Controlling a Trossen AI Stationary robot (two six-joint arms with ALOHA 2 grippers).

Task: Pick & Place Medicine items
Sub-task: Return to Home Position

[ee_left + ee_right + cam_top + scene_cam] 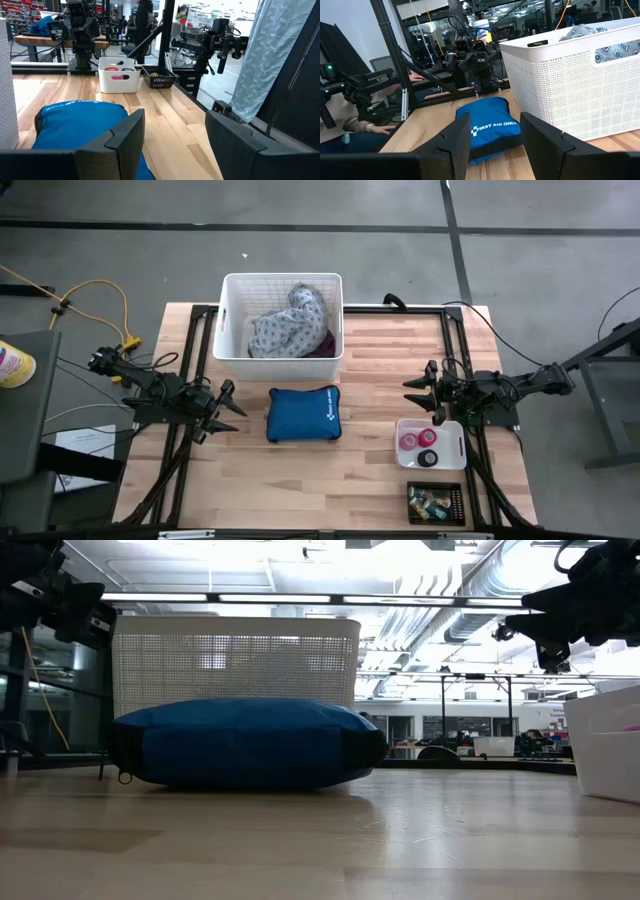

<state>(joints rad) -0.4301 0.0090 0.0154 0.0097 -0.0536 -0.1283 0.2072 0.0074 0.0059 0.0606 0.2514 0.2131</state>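
Fingers of the left gripper (231, 408) are partly open and nothing is held between them; it hangs above the table just beside the blue pouch (304, 415). The right gripper (413, 392) is likewise released and empty, near the white tray (461, 446), where a pink roll (409, 442) and a black roll (429, 458) are seen. Small items in the black bin (436, 485) cannot be told apart.
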